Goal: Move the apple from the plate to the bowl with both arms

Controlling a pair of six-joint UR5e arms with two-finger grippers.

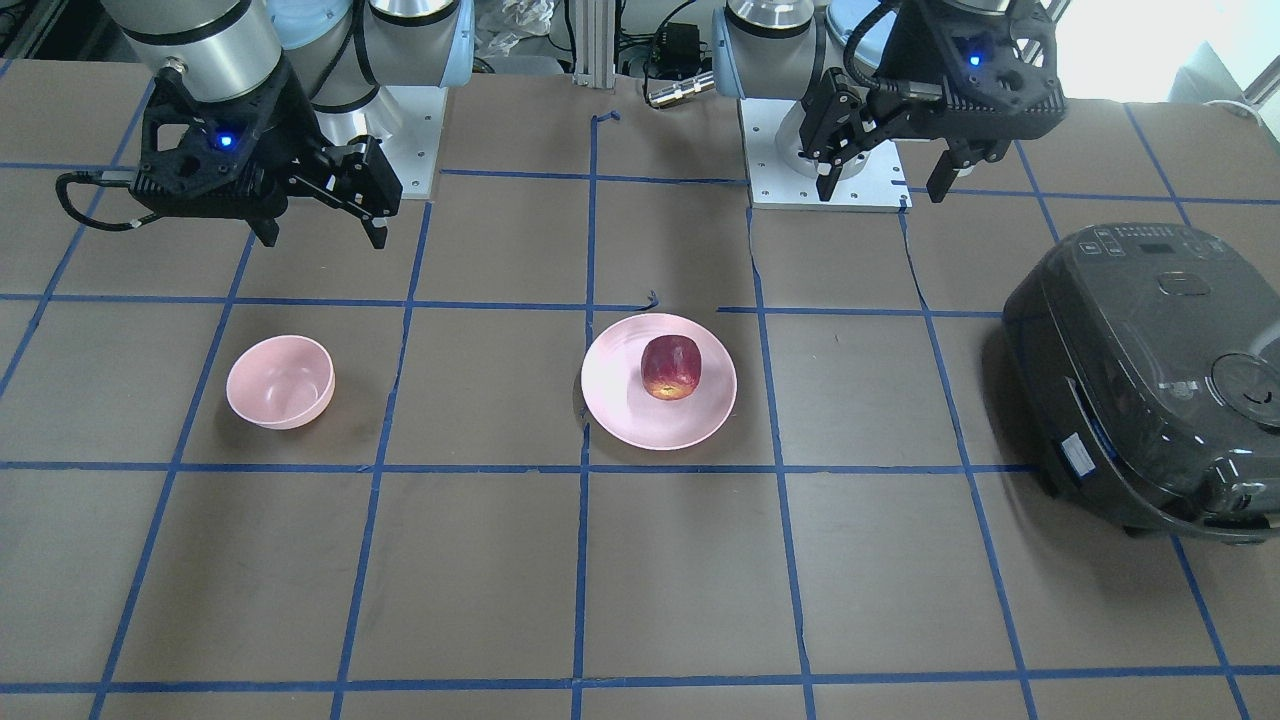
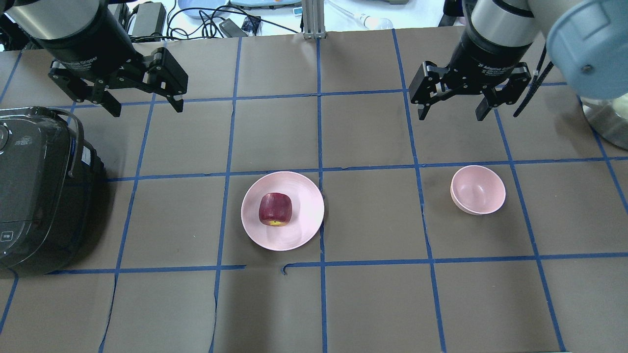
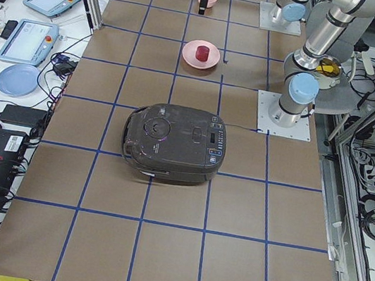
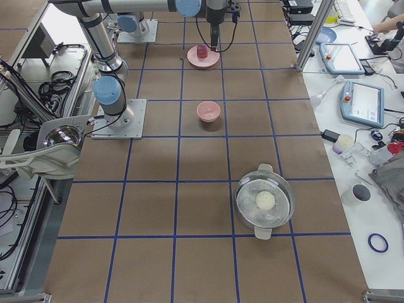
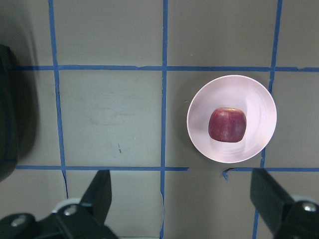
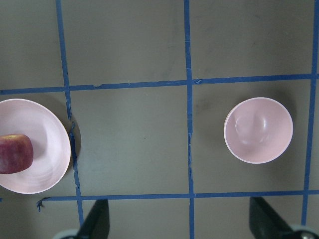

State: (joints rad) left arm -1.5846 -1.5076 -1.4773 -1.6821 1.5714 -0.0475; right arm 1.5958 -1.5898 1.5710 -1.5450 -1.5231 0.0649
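The dark red apple (image 1: 671,367) (image 2: 275,209) sits on the wide pink plate (image 1: 640,425) (image 2: 301,193) near the table's middle. The small pink bowl (image 1: 280,381) (image 2: 478,189) stands empty about two squares away on my right side. My left gripper (image 1: 882,195) (image 2: 147,111) is open and empty, high above the table, behind and left of the plate. My right gripper (image 1: 324,240) (image 2: 451,117) is open and empty, high behind the bowl. The left wrist view shows the apple (image 5: 227,124) on the plate (image 5: 251,97). The right wrist view shows the bowl (image 6: 258,130) and part of the plate (image 6: 42,169).
A black rice cooker (image 1: 1150,380) (image 2: 34,186) stands on the table at my far left, two squares from the plate. A steel pot with a lid (image 4: 265,201) stands further out on my right side. Blue tape lines grid the brown table.
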